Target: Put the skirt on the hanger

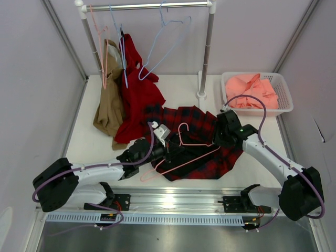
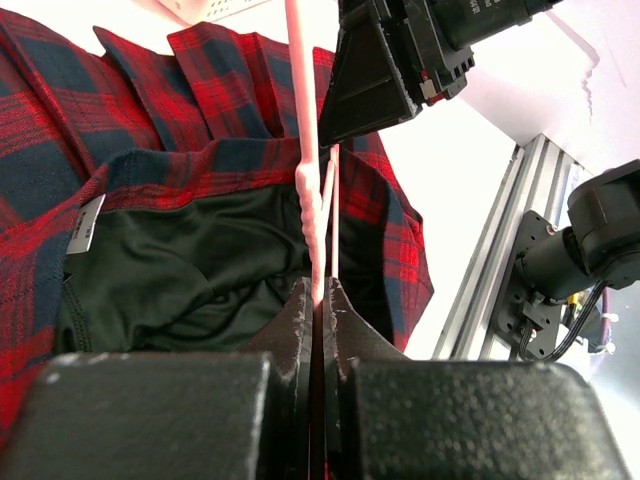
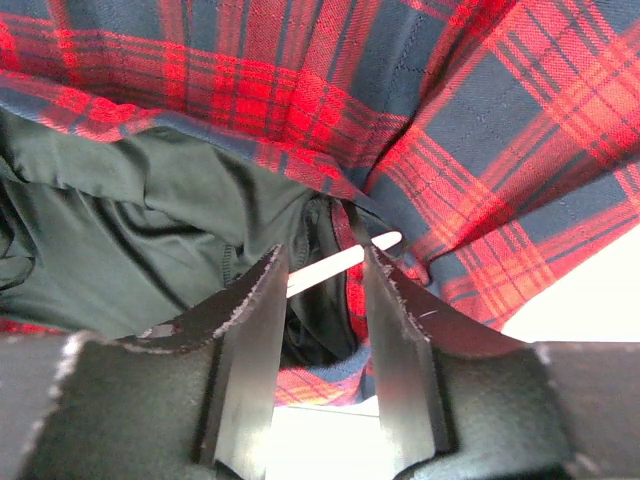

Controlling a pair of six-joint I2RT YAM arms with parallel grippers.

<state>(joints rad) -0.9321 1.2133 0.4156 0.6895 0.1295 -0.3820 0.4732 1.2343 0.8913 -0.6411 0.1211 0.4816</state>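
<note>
The red and navy plaid skirt (image 1: 210, 157) lies crumpled at the table's middle, black lining showing. The pink hanger (image 1: 189, 161) lies across it, hook pointing away. My left gripper (image 1: 168, 150) is shut on the hanger's wire; in the left wrist view the pink wire (image 2: 305, 130) runs out of the closed gripper (image 2: 322, 298) over the skirt's waistband (image 2: 200, 160). My right gripper (image 1: 218, 138) is at the skirt's right edge. In the right wrist view it (image 3: 322, 275) is open, with the hanger's end (image 3: 340, 260) and the skirt's waistband (image 3: 320, 120) in the gap.
A clothes rail (image 1: 147, 6) stands at the back with light-blue hangers (image 1: 168, 42), another pink hanger (image 1: 98, 37), a plain red garment (image 1: 137, 89) and a tan garment (image 1: 109, 107). A white basket (image 1: 286, 92) with salmon cloth is at the right. A metal rail (image 1: 173, 202) runs along the front.
</note>
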